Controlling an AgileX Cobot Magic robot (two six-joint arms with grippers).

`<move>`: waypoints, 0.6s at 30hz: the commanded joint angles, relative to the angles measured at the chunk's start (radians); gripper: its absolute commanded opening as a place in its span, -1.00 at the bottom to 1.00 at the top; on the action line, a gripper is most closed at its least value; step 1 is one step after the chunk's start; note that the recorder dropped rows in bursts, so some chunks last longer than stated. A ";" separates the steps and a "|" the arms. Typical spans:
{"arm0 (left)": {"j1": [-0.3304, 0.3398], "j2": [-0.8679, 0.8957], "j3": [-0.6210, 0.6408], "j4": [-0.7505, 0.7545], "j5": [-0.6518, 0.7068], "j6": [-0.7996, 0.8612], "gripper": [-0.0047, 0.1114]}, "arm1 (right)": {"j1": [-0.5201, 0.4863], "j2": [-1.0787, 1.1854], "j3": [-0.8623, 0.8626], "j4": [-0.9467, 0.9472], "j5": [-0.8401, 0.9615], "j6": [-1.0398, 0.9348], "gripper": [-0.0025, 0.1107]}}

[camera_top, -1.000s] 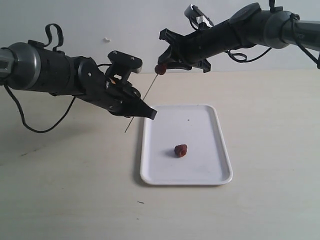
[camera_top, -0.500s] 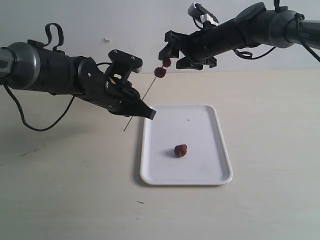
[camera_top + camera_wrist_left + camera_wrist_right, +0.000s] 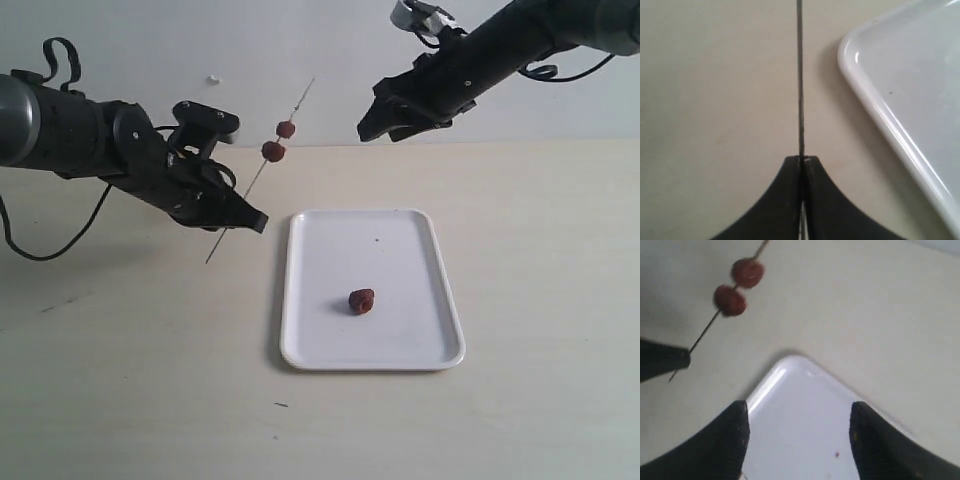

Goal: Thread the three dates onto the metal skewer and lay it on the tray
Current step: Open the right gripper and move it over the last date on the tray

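My left gripper (image 3: 250,220) is shut on the metal skewer (image 3: 245,195), which slants up and to the right above the table, left of the tray. Two dates (image 3: 273,151) (image 3: 286,129) sit threaded on its upper part, and show in the right wrist view as the two dates (image 3: 730,300) (image 3: 747,272) on the skewer (image 3: 700,337). In the left wrist view the skewer (image 3: 800,75) runs straight out from the closed fingertips (image 3: 802,161). The third date (image 3: 361,301) lies loose on the white tray (image 3: 440,330). My right gripper (image 3: 365,133) hangs open and empty, high above the tray's far end.
The tray's corner (image 3: 860,65) lies close beside the skewer in the left wrist view. A tiny dark speck (image 3: 377,239) sits on the tray's far part. Another small dark speck (image 3: 281,405) lies on the table in front of the tray.
The right gripper opened, let go of the second date on the skewer and pulled back up to the right. The left arm moved left and carried the skewer along with both dates on it.
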 commanded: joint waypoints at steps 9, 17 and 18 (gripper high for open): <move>0.000 -0.005 -0.006 0.060 0.066 0.000 -0.92 | 0.246 -0.044 0.045 -0.592 0.154 0.174 0.00; 0.113 -0.007 -0.006 0.077 0.084 -0.089 -0.92 | 0.344 -0.050 0.111 -0.717 0.154 0.611 0.00; 0.133 -0.007 -0.006 0.074 0.081 -0.097 -0.92 | 0.348 -0.052 0.122 -0.715 0.154 0.632 0.00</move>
